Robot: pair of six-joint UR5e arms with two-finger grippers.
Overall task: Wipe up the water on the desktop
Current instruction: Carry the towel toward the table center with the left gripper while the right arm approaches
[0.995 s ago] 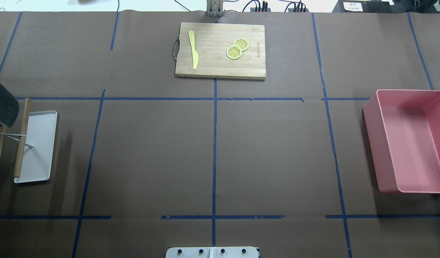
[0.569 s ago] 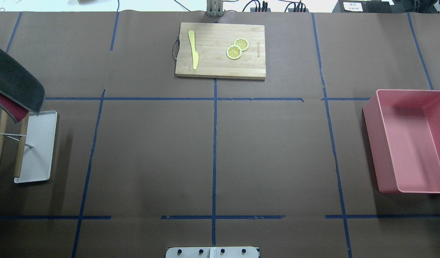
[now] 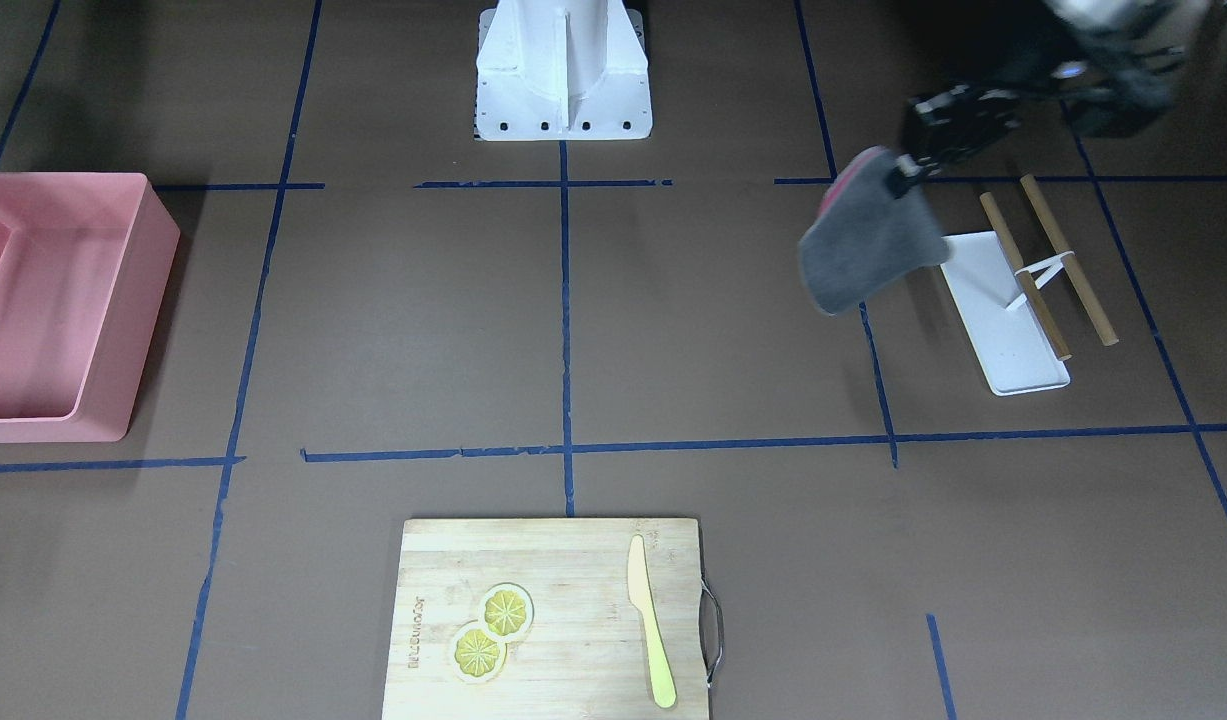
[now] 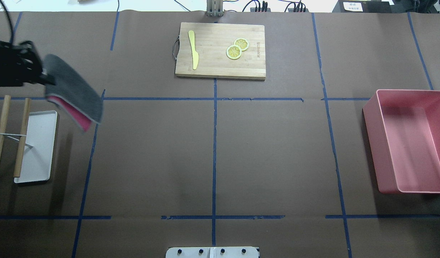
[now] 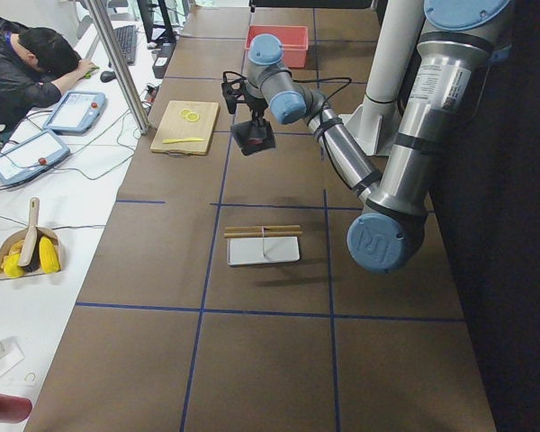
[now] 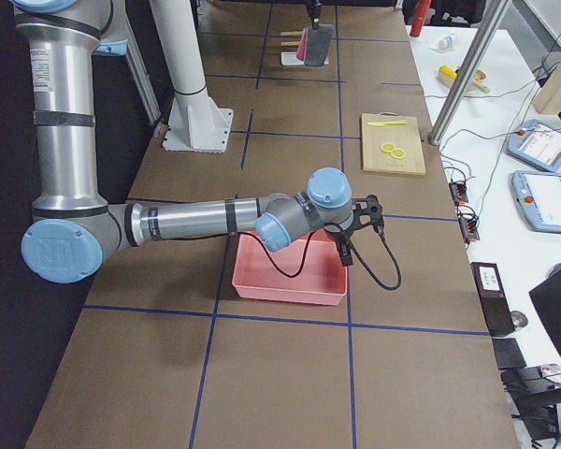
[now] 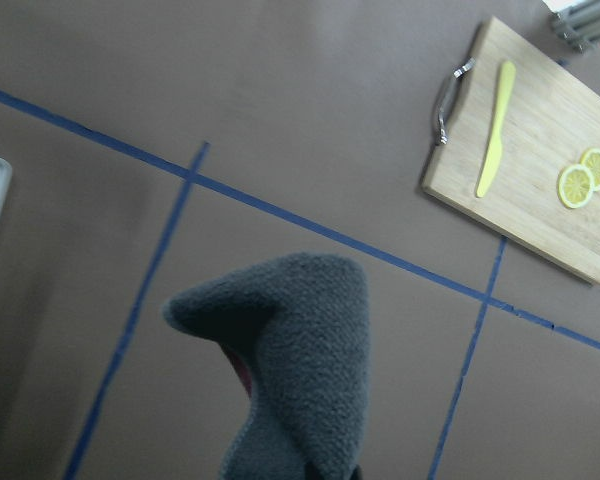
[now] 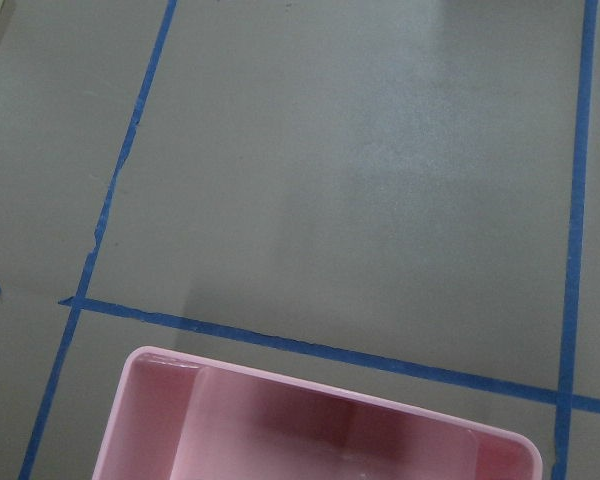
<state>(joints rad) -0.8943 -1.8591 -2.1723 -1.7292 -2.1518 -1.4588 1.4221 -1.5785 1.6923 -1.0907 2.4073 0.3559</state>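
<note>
The desktop (image 4: pixel 151 154) is a brown surface with blue tape lines; I see no water on it. My left gripper (image 4: pixel 46 79) is shut on a grey cloth with a pink underside (image 4: pixel 76 95) and holds it in the air at the far left, just past the white tray. The cloth also shows in the front view (image 3: pixel 868 250) and hangs below the camera in the left wrist view (image 7: pixel 300 340). My right gripper (image 6: pixel 348 248) hovers over the pink bin, seen only in the right side view; I cannot tell if it is open or shut.
A bamboo cutting board (image 4: pixel 212 66) with a yellow knife (image 4: pixel 193 50) and two lemon slices (image 4: pixel 237 49) lies at the far middle. A pink bin (image 4: pixel 372 143) stands at the right. A white tray (image 4: pixel 38 157) with a two-rod wooden rack (image 4: pixel 22 136) sits at the left.
My left gripper has come in from the left edge, carrying the cloth rightward off the rack. My right gripper has moved a little too.
</note>
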